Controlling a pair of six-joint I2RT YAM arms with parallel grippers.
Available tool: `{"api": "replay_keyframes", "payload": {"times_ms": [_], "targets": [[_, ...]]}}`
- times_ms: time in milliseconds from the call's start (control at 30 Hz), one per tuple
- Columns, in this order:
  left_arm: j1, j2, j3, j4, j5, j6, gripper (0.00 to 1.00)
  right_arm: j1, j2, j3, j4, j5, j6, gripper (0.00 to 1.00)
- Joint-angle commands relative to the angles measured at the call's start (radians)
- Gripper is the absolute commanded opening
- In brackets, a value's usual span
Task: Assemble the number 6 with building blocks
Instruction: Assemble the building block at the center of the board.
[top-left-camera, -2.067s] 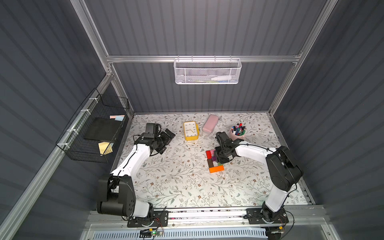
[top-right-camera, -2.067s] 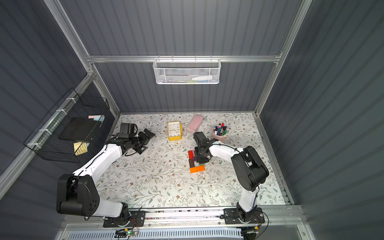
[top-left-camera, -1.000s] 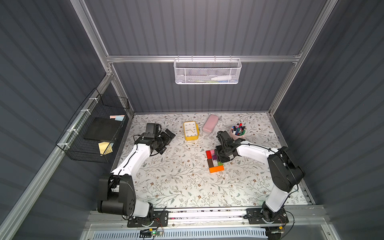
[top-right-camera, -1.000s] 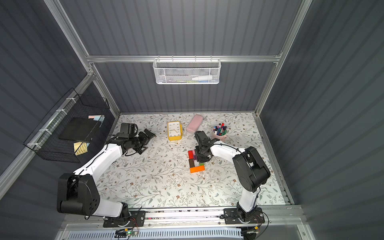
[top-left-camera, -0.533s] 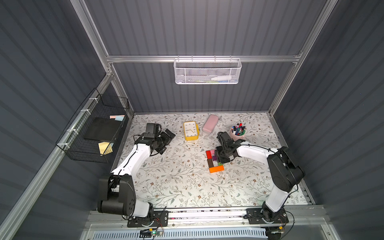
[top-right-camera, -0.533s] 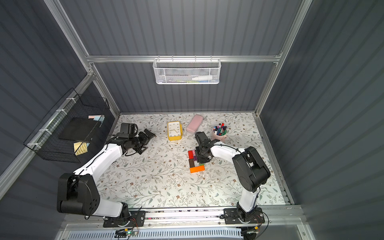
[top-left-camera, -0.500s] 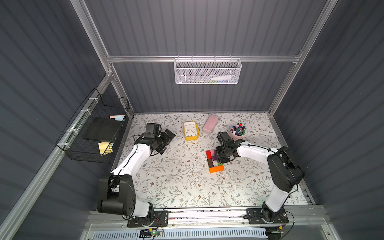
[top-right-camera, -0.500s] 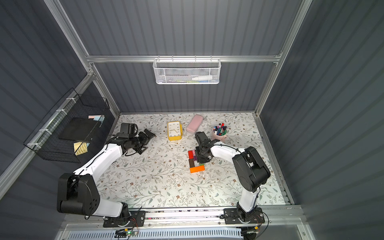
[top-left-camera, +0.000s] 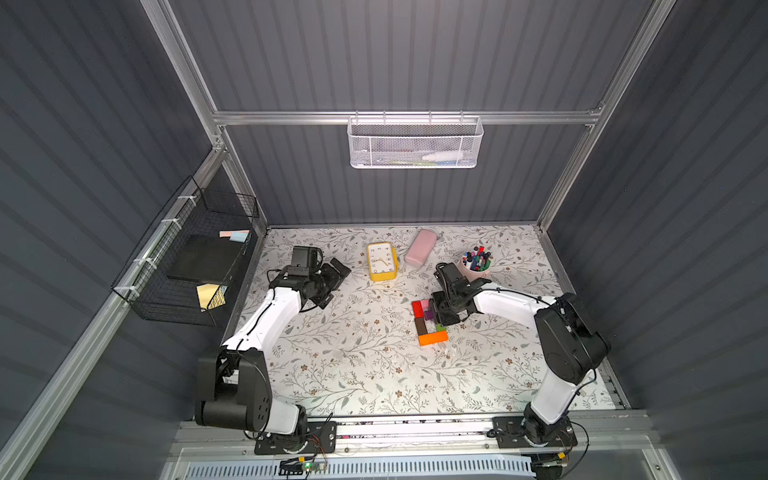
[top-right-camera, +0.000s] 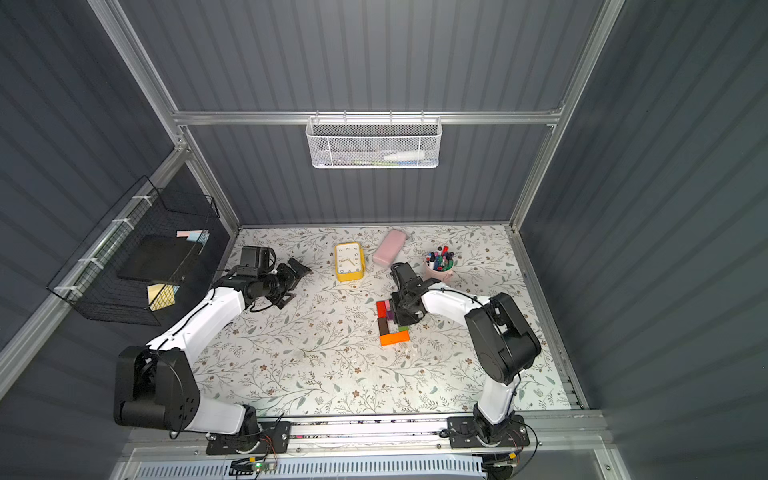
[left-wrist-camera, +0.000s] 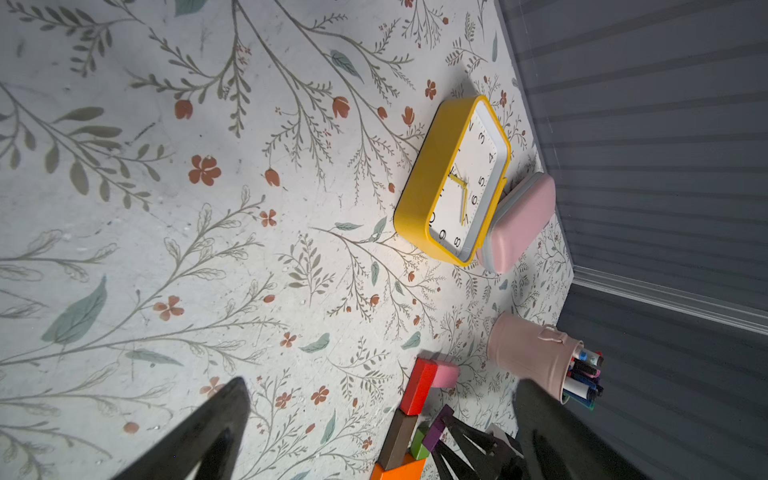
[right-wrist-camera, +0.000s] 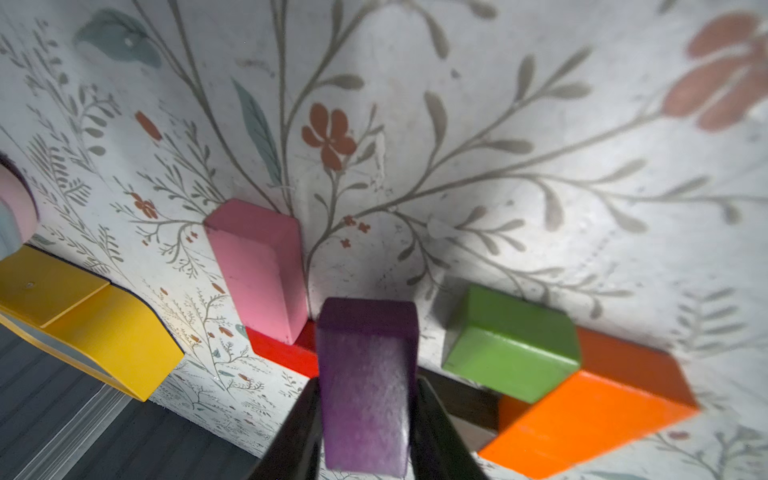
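Right gripper held the purple block pinched between its jaws, pink block just off one jaw and green cube off the other; judged best to lower it straight into that gap, flush against the red block, before opening.

purple block clamped, between pink block and green cube

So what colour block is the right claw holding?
Purple; the block shows best in the right wrist view.
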Motion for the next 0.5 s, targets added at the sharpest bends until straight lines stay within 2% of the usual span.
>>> {"api": "replay_keyframes", "payload": {"times_ms": [0, 467], "targets": [[-0.009, 0.018, 0.034, -0.019, -0.008, 0.025, 1.00, -0.004, -0.003, -0.011, -0.008, -0.011, 0.121, 0.35], [-0.008, 0.020, 0.034, -0.019, -0.008, 0.025, 0.99, -0.003, 0.018, -0.005, -0.017, -0.014, 0.111, 0.36]]}}
